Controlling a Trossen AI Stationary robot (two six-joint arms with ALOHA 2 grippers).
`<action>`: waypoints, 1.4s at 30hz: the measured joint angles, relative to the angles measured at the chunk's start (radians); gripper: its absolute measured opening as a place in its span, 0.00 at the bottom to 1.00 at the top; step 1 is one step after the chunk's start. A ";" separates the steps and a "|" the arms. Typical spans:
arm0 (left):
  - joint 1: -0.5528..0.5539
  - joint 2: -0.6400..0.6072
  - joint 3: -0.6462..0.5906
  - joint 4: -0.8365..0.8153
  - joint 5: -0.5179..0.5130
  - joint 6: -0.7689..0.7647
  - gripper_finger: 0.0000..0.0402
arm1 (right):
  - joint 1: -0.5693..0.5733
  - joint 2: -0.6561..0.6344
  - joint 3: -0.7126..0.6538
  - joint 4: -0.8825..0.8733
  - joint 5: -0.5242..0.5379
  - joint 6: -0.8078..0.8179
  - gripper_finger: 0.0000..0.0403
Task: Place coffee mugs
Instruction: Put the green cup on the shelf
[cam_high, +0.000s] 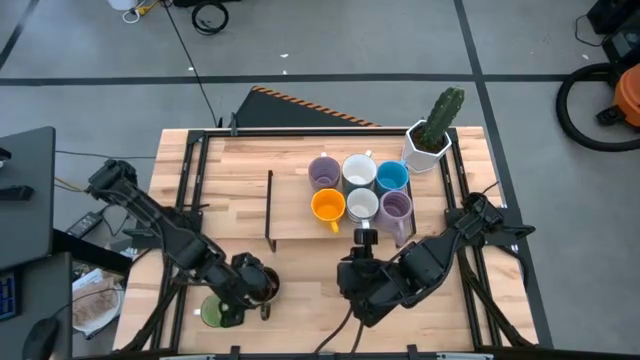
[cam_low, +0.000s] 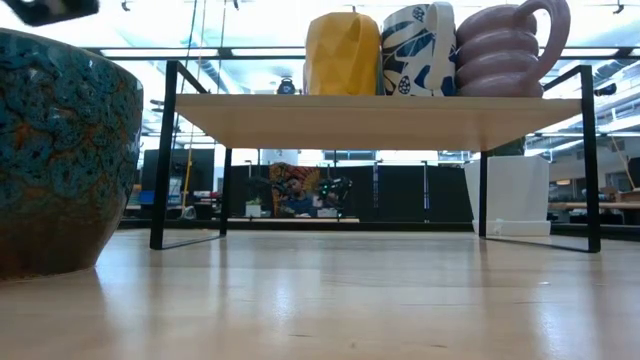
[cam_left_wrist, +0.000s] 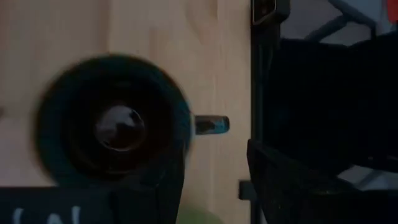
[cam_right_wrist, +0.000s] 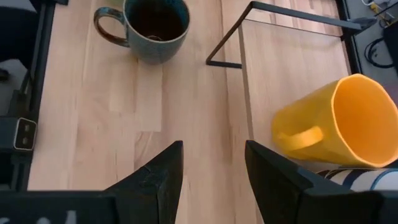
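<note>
The dark mug (cam_high: 259, 283) stands on the table's near left, off the shelf (cam_high: 290, 222), with your left gripper (cam_left_wrist: 211, 180) open beside it, the right gripper (cam_right_wrist: 211, 168) waiting open nearby; next, I judge, move on to the green mug.

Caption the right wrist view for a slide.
Open right gripper hovers over bare table between dark mug and orange mug.
</note>
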 joint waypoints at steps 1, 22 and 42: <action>0.000 0.010 0.001 0.005 0.023 -0.017 0.45 | -0.005 0.000 0.000 0.000 -0.008 -0.009 0.44; -0.259 0.114 0.166 -0.251 0.022 -0.641 0.45 | -0.066 0.000 0.000 -0.025 0.019 -0.119 0.44; -0.260 0.329 0.167 -0.306 0.001 -0.595 0.45 | -0.187 0.000 0.000 -0.014 -0.034 -0.234 0.44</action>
